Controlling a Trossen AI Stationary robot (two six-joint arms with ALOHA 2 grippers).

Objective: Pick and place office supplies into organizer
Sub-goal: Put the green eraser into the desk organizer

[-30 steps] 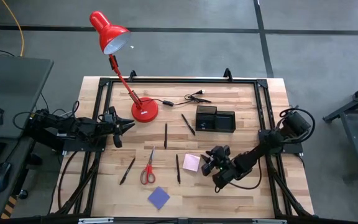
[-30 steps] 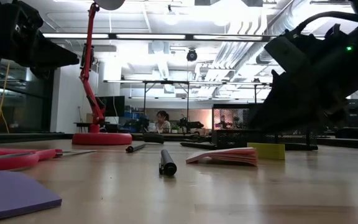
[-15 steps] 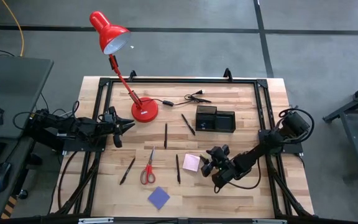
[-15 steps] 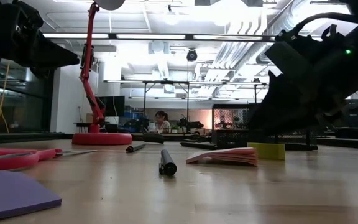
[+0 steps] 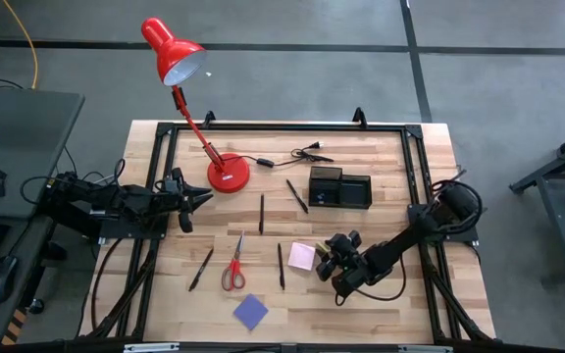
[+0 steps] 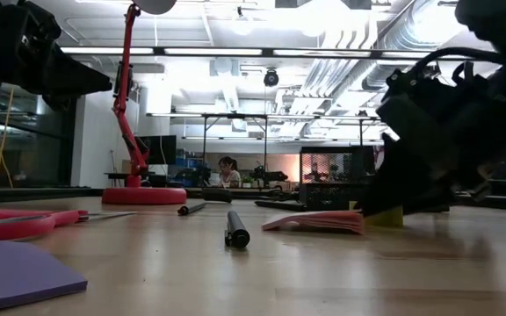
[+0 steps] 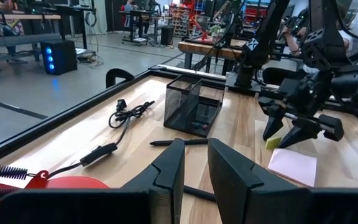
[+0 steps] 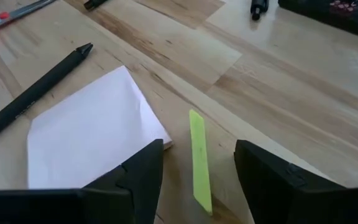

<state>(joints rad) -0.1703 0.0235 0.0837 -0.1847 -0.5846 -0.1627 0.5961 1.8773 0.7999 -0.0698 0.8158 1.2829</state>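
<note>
My right gripper (image 5: pixel 324 257) is open and low over the table, just right of the pink note pad (image 5: pixel 301 256). In the right wrist view its fingers (image 8: pixel 135 180) stand on either side of the small yellow piece (image 8: pixel 197 158), which stands on its edge on the wood beside the pink pad (image 8: pixel 92 137); they do not touch it. The black organizer (image 5: pixel 339 188) sits farther back. Red scissors (image 5: pixel 233 267), the blue-purple pad (image 5: pixel 251 311) and several dark pens (image 5: pixel 281 265) lie to the left. My left gripper (image 5: pixel 202 199) waits, open, beside the lamp base.
The red desk lamp (image 5: pixel 228 174) stands at the back left, and its black cable with plug (image 5: pixel 297 154) runs along the far side. A black metal frame (image 5: pixel 412 176) borders the table. Bare wood lies between the right gripper and the organizer.
My right gripper has come down toward the table and shifted slightly toward the near left. Its open fingers have dropped around the yellow piece. Nothing on the table has moved.
</note>
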